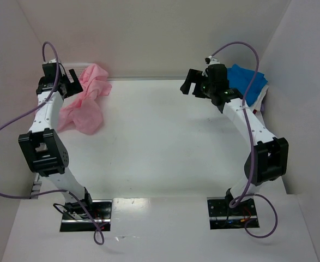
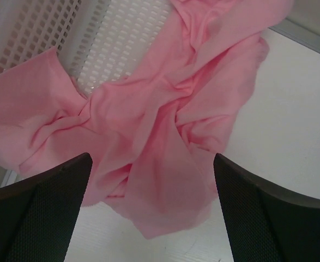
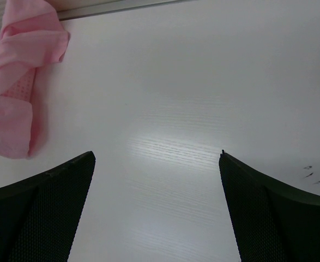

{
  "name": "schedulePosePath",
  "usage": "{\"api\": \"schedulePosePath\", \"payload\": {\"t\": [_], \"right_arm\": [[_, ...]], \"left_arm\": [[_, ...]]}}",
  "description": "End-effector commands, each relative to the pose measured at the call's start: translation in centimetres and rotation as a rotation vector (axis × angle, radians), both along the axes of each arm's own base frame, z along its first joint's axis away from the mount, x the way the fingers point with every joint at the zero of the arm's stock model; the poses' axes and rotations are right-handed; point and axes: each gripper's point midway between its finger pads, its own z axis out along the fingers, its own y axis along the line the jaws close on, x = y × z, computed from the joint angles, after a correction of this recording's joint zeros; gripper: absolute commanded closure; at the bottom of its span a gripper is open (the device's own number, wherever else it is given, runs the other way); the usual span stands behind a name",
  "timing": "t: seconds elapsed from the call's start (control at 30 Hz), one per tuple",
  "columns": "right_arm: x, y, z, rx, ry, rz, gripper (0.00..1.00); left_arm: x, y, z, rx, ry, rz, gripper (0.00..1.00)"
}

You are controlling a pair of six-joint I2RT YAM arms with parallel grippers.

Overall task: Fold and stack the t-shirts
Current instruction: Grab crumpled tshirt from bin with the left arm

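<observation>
Pink t-shirt (image 1: pixel 86 109) is a crumpled heap spilling onto the table (image 1: pixel 160 142) far left; blue t-shirt (image 1: pixel 246 81) sits bunched up far right.

Pink t-shirt (image 2: pixel 165 125) (crumpled) drapes over the white mesh basket (image 2: pixel 121 38).

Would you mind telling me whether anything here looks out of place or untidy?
The light pink cloth t-shirt hangs crumpled over the white plastic mesh basket, spilling onto the white table at far left. The bright blue cloth t-shirt lies bunched at far right. Nothing looks damaged.
</observation>
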Motion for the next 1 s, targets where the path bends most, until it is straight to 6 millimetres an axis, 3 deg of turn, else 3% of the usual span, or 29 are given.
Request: {"api": "schedulePosePath", "payload": {"t": [0.0,0.1,0.3,0.53,0.73,0.8,0.97], "right_arm": [[1.5,1.5,0.4,0.032,-0.027,0.036,0.00],[1.9,1.9,0.2,0.037,-0.020,0.049,0.00],[2.1,2.0,-0.5,0.033,-0.002,0.048,0.00],[2.1,2.1,-1.0,0.034,0.010,0.056,0.00],[1.9,2.0,-1.4,0.023,0.013,0.062,0.00],[2.1,2.1,-2.0,0.013,0.028,0.066,0.00],[2.0,2.2,-1.2,0.021,0.012,0.073,0.00]], "left_arm": [[1.8,1.5,-0.7,-0.058,-0.037,-0.067,0.00],[1.9,0.7,-3.0,-0.099,-0.001,-0.139,0.00],[1.3,-1.7,-5.3,-0.144,0.016,-0.290,0.00],[0.6,-3.7,-5.7,-0.182,-0.002,-0.398,0.00],[0.2,-4.5,-8.0,-0.124,0.100,-0.400,0.01],[0.3,-5.3,-8.1,-0.089,0.114,-0.412,0.03],[-0.3,-5.0,-7.8,-0.047,0.113,-0.380,0.21]]}}
